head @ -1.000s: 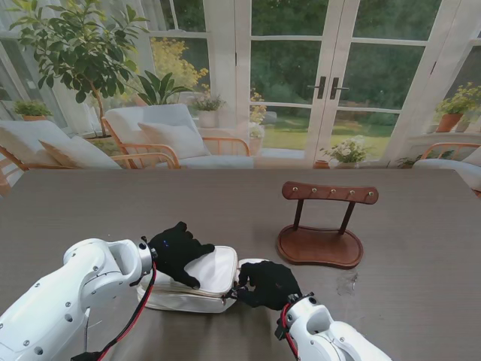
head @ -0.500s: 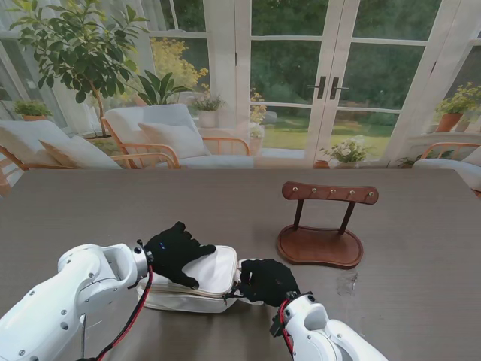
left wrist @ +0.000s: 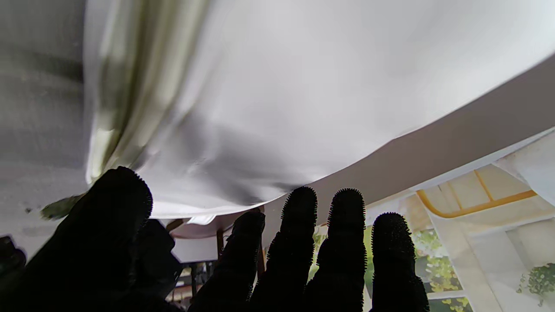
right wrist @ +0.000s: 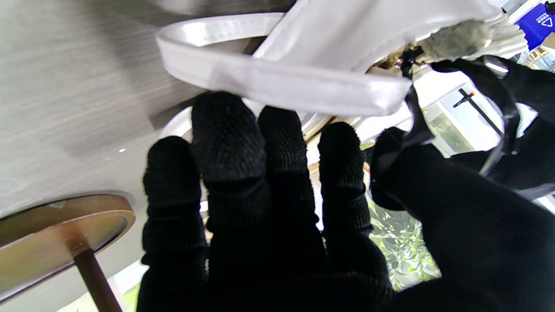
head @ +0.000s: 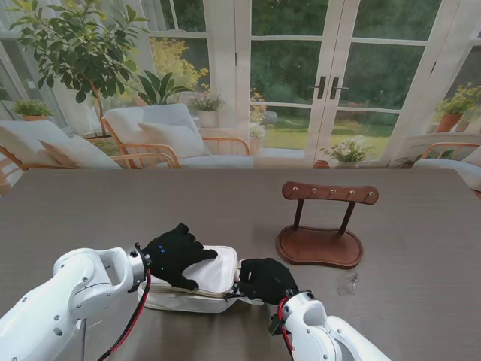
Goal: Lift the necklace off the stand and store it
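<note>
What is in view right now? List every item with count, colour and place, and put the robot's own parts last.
white bag: one, white, near edge of the table, between the two hands
bag strap: one, white, loops at the bag's right end by the right hand
necklace stand: one, brown wood, right of the bag and farther from me; its pegs look bare
necklace: not visible in any view
table: one, grey-brown wood grain
left hand: one, black glove, held open just above the bag
right hand: one, black glove, at the bag's right end; it seems to be gripping part of the bag
</note>
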Controlling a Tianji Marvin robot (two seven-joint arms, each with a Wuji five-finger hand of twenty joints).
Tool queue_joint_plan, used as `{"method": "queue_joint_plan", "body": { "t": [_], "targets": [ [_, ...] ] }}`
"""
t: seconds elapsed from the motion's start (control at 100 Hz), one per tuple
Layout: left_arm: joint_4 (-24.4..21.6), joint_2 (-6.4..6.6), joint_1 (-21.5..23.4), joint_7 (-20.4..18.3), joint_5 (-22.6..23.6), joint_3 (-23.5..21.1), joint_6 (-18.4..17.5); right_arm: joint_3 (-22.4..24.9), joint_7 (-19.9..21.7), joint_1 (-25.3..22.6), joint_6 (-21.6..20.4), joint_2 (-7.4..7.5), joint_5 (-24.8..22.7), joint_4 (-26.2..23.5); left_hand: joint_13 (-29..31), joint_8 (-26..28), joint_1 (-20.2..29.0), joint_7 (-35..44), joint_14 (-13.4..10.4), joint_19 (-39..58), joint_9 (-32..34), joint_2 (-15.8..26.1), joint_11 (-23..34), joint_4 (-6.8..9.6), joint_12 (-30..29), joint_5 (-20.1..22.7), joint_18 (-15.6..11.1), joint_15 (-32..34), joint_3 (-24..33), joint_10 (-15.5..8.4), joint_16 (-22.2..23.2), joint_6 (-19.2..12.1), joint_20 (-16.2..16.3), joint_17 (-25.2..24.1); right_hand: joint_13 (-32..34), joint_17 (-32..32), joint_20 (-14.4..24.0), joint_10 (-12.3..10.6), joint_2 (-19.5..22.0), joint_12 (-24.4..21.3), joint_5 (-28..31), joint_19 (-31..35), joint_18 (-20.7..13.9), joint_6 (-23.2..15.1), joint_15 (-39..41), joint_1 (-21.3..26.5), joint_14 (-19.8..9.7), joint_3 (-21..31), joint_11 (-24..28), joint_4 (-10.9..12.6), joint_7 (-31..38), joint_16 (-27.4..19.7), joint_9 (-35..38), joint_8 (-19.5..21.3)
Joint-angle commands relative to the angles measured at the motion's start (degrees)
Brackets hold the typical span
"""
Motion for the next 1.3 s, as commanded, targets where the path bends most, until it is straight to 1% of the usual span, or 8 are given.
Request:
{"method": "queue_joint_plan", "body": {
  "t": [0.0, 0.18, 0.4, 0.69, 0.85, 1.13, 1.21, 1.29],
  "targets": [
    [-0.4, -0.42, 1.4, -0.5, -2.2, -0.2, -0.5, -0.2, 1.1, 0.1, 0.5, -0.44, 0.6, 0.2, -0.6, 3.5, -0.4, 2.3, 0.9, -0.6, -0.2, -3.1, 0.9, 0.24, 1.1, 2.3, 0.8, 0.0, 2.6, -0.5, 0.9, -1.9, 1.0, -0.9, 1.7, 9.8, -1.5, -1.2, -1.2, 1.0, 1.0, 3.1, -0.5, -0.8, 1.0, 1.0, -1.1, 7.0, 1.2, -1.6, 1.8, 0.1, 2.2, 1.1],
    [-0.6, -0.58, 2.0, -1.0, -5.1, 0.3, -0.9, -0.3, 1.7, 0.4, 0.9, -0.49, 1.7, 0.3, -0.3, 8.4, -0.7, 6.6, 0.9, 0.2, 0.7, -3.5, 2.1, -0.04, 2.5, 9.0, 0.8, 0.9, 3.2, -0.6, 1.6, -4.8, 1.4, -0.9, 1.7, 9.9, -1.5, -1.2, -1.2, 1.0, 1.0, 3.2, -0.5, -0.6, 1.4, 1.1, -1.3, 7.0, 1.2, -1.6, 1.8, 0.1, 2.2, 1.2],
    [0.7, 0.16, 0.5, -1.2, 0.6, 1.8, -1.9, -0.1, 2.8, 0.6, 1.6, -0.53, 3.5, -0.1, -0.4, 0.7, -0.8, -3.9, 0.6, 0.2, 0.3, -3.3, 1.6, 0.13, 2.3, 0.1, 0.7, 0.8, 2.1, -0.4, 1.4, -0.8, 1.1, -0.9, 1.8, 10.1, -1.4, -1.1, -1.2, 1.1, 1.1, 3.4, -0.4, -0.5, 2.0, 1.1, -1.2, 7.0, 1.2, -1.6, 1.8, 0.1, 2.2, 1.2],
    [3.6, 0.57, -1.2, -2.0, 2.1, 3.7, -0.5, 0.4, 3.8, 0.9, 2.2, -0.53, 4.8, -0.2, -0.3, -1.0, -0.6, -2.7, 0.7, 0.3, 0.5, -3.4, 2.1, 0.2, 2.8, 1.2, 0.9, 1.0, 2.1, -0.2, 1.5, 1.1, 1.1, -0.6, 1.7, 10.1, -1.4, -1.0, -1.2, 1.1, 1.1, 3.5, -0.2, -0.3, 2.4, 1.3, -0.9, 6.9, 1.1, -1.6, 1.7, 0.1, 2.2, 1.3],
    [5.5, 0.7, -1.9, -1.0, 2.7, 4.9, 0.4, 0.7, 4.1, 0.7, 2.4, -0.47, 4.9, -0.6, 0.5, -0.7, 0.3, -0.7, 0.7, 1.0, 1.4, -3.8, 2.6, 0.28, 3.2, 4.9, 1.1, 1.5, 3.3, -0.3, 1.7, 1.1, 1.3, 0.0, 1.7, 10.2, -1.3, -1.0, -1.1, 1.1, 1.2, 3.6, -0.2, -0.2, 2.7, 1.3, -1.0, 6.9, 1.1, -1.6, 1.7, 0.1, 2.3, 1.3],
    [8.9, 0.65, -3.2, 3.9, 3.2, 7.7, 2.4, 0.7, 3.8, 0.8, 4.0, -0.94, 7.0, -1.3, 4.4, 5.2, 6.4, 9.0, 0.6, 6.7, 6.3, -5.3, 5.6, -0.52, 4.9, 20.8, 1.9, 4.3, 13.8, -2.1, 2.2, -2.7, 1.2, 2.6, 1.7, 10.6, -1.2, -0.5, -1.3, 1.2, 1.5, 3.9, 0.2, 0.8, 3.8, 1.7, -0.8, 7.1, 1.2, -1.7, 1.7, 0.3, 2.7, 1.4],
    [9.9, 0.53, -3.4, 5.8, 2.9, 8.4, 3.2, 0.8, 4.0, 0.8, 4.4, -0.95, 7.2, -1.8, 5.9, 10.0, 13.4, 13.5, 0.5, 9.0, 8.3, -6.2, 6.8, -4.07, 5.4, 23.8, 2.3, 5.4, 11.5, -2.8, 2.2, -4.9, 0.1, 3.6, 1.7, 10.7, -1.2, -0.5, -1.3, 1.1, 1.6, 4.0, 0.4, 0.9, 3.9, 1.7, -0.7, 7.1, 1.1, -1.7, 1.6, 0.3, 2.8, 1.4],
    [11.1, 0.38, -3.7, 8.6, 2.7, 9.2, 4.1, 1.0, 4.4, 0.7, 4.7, -0.87, 7.4, -2.3, 7.7, 8.9, 20.9, 23.2, 0.5, 11.5, 10.6, -5.7, 8.2, -3.15, 6.0, 25.0, 2.7, 6.7, 5.8, -3.4, 2.2, -7.4, -1.0, 4.9, 1.6, 10.7, -1.2, -0.4, -1.2, 1.1, 1.6, 4.0, 0.4, 0.9, 3.9, 1.7, -0.7, 7.0, 1.1, -1.7, 1.6, 0.3, 2.7, 1.5]
  ]
}}
